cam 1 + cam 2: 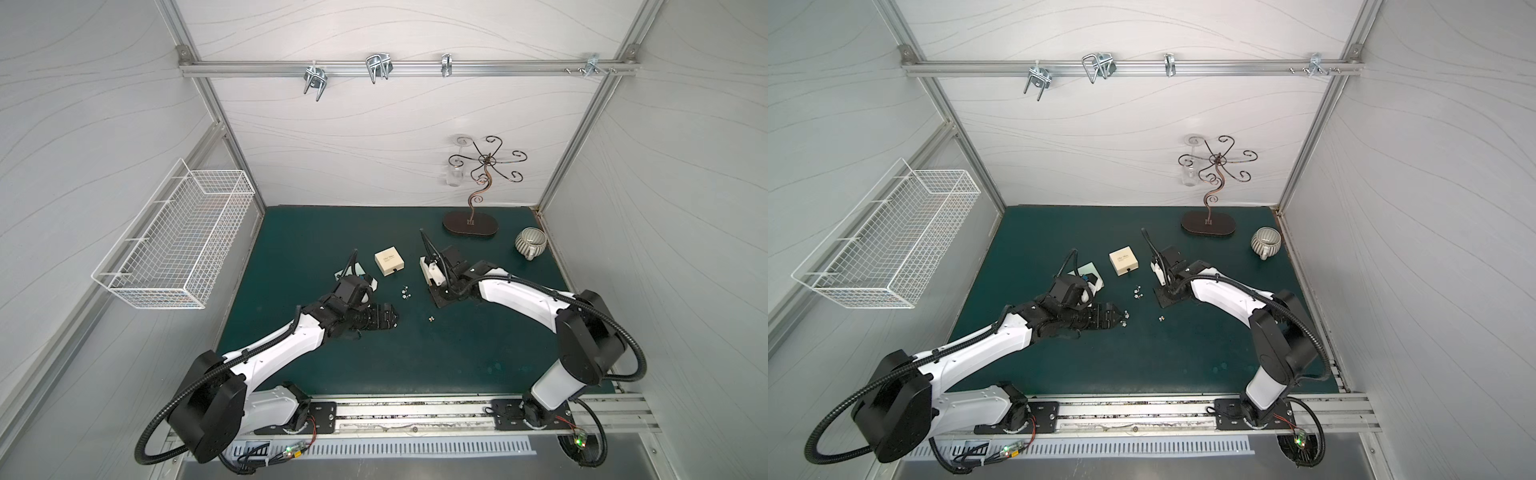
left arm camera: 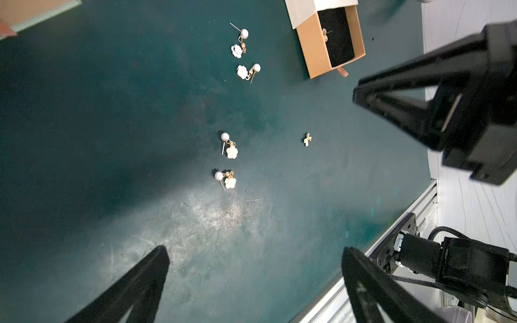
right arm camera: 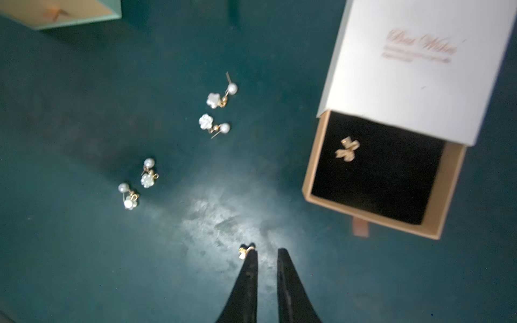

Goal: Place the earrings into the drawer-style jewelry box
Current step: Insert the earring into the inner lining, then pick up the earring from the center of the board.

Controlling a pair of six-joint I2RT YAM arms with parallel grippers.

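The right gripper (image 3: pixel 267 250) hangs low over the green mat (image 3: pixel 84 145), its jaws only a sliver apart with nothing between them. A gold bow earring (image 3: pixel 244 250) lies at the outer side of 1 fingertip, touching or just beside it; the blur hides which. Closing from here would pinch nothing, so I judge the tips need shifting sideways to straddle it.

Ahead of those tips and off to the far side from that earring, the tan drawer (image 3: pixel 375 215) stands pulled out of its white sleeve (image 3: pixel 414 78), open so earrings can drop straight in. 1 matching bow earring (image 3: pixel 347 152) already rests on its black lining (image 3: pixel 391 179).

4 pearl-and-flower earrings (image 3: pixel 221 96) lie in 2 pairs further ahead on the mat, well apart from the fingers.

The left gripper (image 2: pixel 256 268) is spread wide and empty, short of the nearer pair, likely keeping clear.
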